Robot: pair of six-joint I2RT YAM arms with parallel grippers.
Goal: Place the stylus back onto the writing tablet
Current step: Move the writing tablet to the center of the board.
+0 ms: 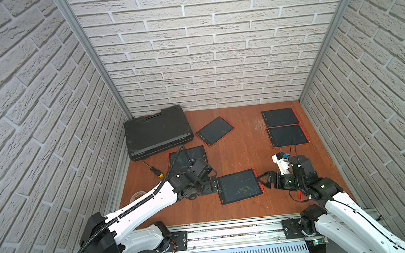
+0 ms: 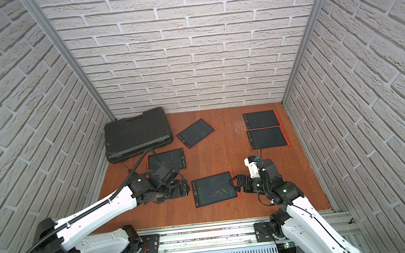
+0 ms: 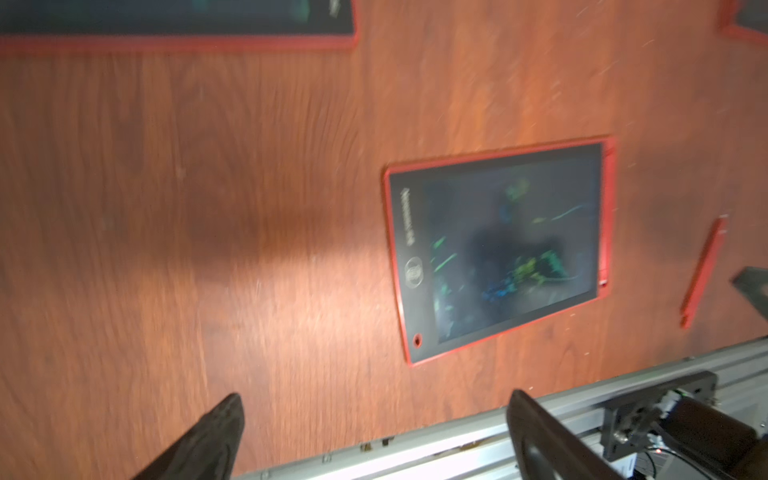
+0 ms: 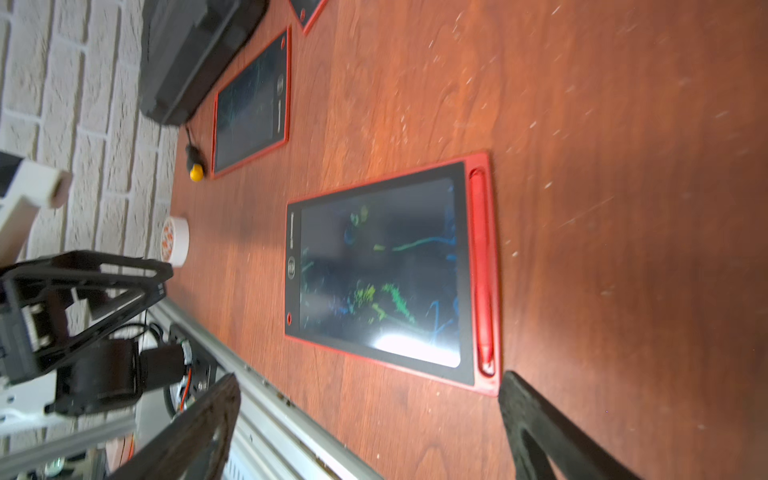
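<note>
The writing tablet (image 1: 239, 186) (image 2: 215, 189), red-framed with green and blue scribbles on its dark screen, lies flat near the table's front middle. In the right wrist view the red stylus (image 4: 482, 270) lies in the groove along the tablet's (image 4: 378, 270) short edge. My right gripper (image 4: 370, 378) (image 1: 263, 180) is open and holds nothing. It sits just off that stylus edge, one finger close to the tablet's corner. At the tablet's (image 3: 498, 245) opposite end, my left gripper (image 3: 374, 399) (image 1: 212, 185) is open and empty.
Several more tablets lie further back (image 1: 215, 131) (image 1: 281, 117) (image 1: 288, 135) (image 1: 187, 160). A black case (image 1: 158, 132), a screwdriver (image 1: 153, 169) and a tape roll (image 4: 174, 241) sit on the left. A loose red stick (image 3: 704, 270) lies under the right arm.
</note>
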